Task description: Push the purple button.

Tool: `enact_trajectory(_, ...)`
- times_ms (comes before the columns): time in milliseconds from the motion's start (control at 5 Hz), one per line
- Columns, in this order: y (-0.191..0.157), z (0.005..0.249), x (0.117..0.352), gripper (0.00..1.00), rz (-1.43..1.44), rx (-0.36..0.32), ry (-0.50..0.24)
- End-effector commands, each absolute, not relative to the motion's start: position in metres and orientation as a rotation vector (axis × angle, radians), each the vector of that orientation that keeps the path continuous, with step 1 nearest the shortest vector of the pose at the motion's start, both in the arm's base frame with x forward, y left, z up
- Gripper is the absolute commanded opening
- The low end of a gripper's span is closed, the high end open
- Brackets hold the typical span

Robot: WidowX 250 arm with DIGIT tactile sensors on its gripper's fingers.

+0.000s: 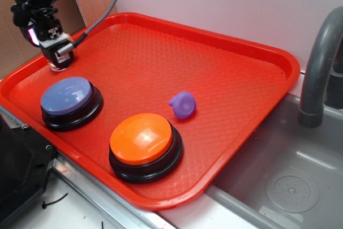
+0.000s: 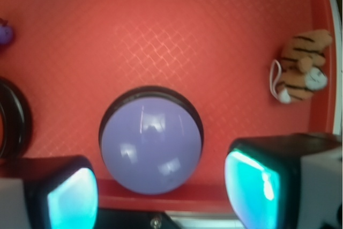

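Hovering near the tray's (image 1: 225, 46) far left rim, the gripper (image 2: 161, 189) stood wide open and empty; the purple button (image 2: 151, 146) sat just below-front of it, and an off-centre descent risked glancing off the dome or catching the tiger toy (image 2: 303, 67)

Black arm, grey cable, claw (image 2: 161, 197) with seemingly cyan-glowing black-framed pads (image 2: 252, 186).

An exterior camera looks down at an angle across the whole red tray (image 1: 241, 52). My wrist camera looks straight down, close, past my fingers (image 2: 257, 186). Both views share the purple button (image 1: 67, 96).
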State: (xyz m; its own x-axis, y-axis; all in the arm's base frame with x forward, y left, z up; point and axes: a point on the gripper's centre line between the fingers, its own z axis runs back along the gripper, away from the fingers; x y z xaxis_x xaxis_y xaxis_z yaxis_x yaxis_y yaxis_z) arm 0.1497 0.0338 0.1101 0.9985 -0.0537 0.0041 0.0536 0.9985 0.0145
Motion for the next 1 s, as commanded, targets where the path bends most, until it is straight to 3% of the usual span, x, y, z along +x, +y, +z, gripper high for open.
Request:
enact_trajectory(0,0.035,0.134,0.153,1.00,-0.039,0.035,-0.057)
enact_trajectory(200,0.036,0.136,0.152,1.00,-0.054,0.008,-0.048)
enact_trajectory(800,0.039,0.152,0.147,1.00,-0.058,0.014,-0.062)
